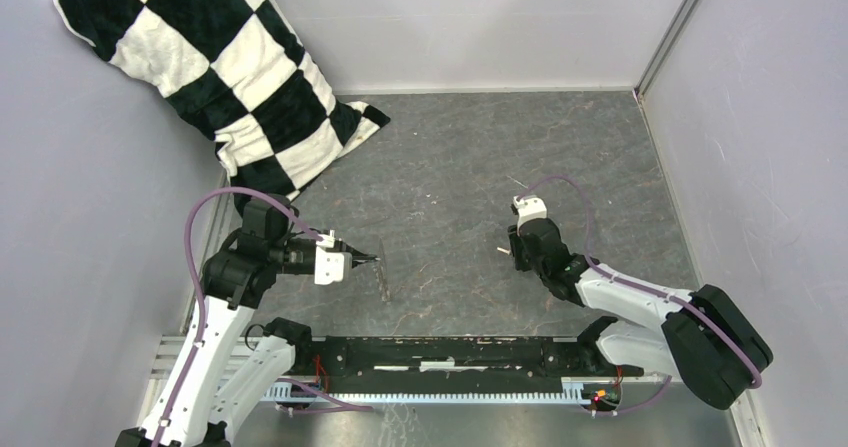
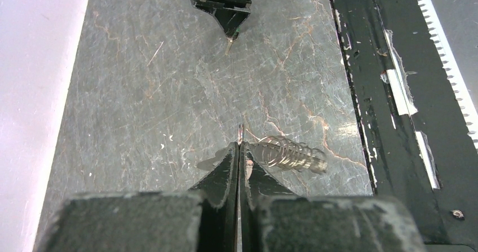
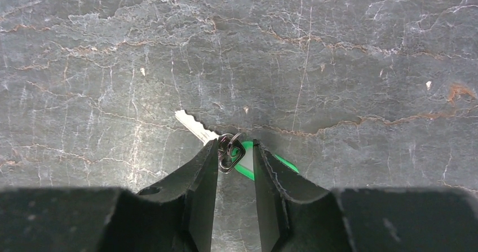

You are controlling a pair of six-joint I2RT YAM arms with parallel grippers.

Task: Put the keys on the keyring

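Note:
In the left wrist view my left gripper (image 2: 240, 145) is shut on the keyring, whose thin silvery loop pokes out edge-on past the tips. The keyring's row of small metal pieces (image 2: 290, 153) hangs just to the right of the jaws. From above, the left gripper (image 1: 372, 259) sits left of centre with those pieces (image 1: 384, 285) dangling under it. My right gripper (image 3: 235, 145) is closing on the keys: a silver blade (image 3: 194, 128), a dark clip (image 3: 228, 150) and a green tag (image 3: 248, 163) span its narrow gap. Seen from above, the right gripper (image 1: 508, 251) faces the left one, well apart.
A black-and-white checked cushion (image 1: 215, 62) leans in the far left corner. Grey walls close in the dark stone-patterned table (image 1: 450, 167) on the left, back and right. A black rail (image 1: 450, 352) runs along the near edge between the arm bases.

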